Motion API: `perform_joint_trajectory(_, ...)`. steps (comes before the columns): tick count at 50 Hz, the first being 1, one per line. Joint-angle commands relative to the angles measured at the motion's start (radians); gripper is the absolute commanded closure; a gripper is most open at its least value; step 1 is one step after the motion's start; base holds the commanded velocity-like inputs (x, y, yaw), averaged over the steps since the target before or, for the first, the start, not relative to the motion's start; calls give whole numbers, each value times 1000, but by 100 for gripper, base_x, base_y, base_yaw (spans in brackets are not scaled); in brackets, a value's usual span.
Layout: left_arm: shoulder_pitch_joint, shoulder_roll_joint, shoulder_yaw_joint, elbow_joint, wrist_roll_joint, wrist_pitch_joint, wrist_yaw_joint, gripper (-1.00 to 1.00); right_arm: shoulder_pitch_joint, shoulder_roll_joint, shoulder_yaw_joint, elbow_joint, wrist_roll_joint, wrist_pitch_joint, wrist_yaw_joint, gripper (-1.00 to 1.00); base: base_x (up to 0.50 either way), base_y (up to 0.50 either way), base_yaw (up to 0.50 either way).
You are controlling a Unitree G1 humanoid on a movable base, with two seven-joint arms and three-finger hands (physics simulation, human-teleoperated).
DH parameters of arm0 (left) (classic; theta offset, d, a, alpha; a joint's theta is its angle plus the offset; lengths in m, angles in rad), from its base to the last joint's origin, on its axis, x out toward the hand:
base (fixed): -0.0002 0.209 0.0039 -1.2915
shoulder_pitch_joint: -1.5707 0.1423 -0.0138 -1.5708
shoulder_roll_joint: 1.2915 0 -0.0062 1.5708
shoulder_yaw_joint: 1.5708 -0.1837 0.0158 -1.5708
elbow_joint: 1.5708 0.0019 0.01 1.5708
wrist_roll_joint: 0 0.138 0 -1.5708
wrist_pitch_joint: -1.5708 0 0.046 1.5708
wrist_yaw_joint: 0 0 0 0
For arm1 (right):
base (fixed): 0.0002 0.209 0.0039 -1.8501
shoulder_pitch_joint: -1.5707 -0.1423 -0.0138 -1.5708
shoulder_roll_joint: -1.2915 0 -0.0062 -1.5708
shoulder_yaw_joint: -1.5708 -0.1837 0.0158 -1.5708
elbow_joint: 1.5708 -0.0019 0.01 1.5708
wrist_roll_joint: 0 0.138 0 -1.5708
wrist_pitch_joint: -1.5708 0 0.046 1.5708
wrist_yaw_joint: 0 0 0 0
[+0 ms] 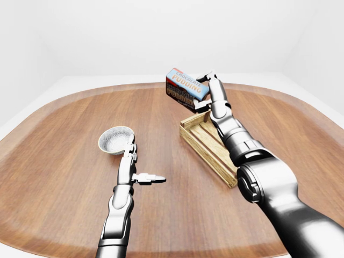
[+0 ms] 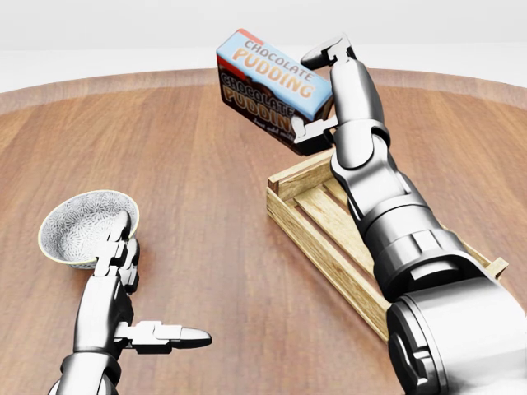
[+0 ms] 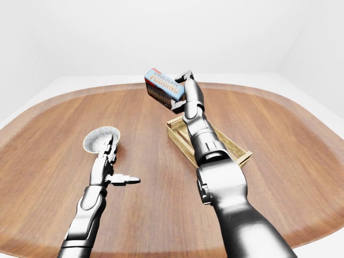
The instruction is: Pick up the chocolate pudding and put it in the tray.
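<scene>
The pudding box [image 2: 272,78], clamped between the right hand's fingers [image 2: 328,51], reads "CHOCOLATE PUDDING" on its light-blue top and again on its dark side.

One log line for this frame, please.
right hand: shut on pudding box | box: airborne, beyond tray | left hand: open, idle | bowl: untouched

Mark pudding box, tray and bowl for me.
chocolate pudding box [image 2: 276,76], head view, on its blue top face.
tray [image 2: 306,227], head view, on its left side wall.
bowl [image 2: 82,224], head view, on its patterned inside.
</scene>
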Motion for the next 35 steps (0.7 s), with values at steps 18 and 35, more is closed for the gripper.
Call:
perform_joint_trajectory(18,2,0,13,-5,-53,-1,-27,-100,35,-117,-37,6,12,0,27,100,0,0,0)
perform_joint_trajectory(35,4,0,11,-9,-50,1,-26,-100,122,-176,-54,22,21,0,22,100,0,0,0)
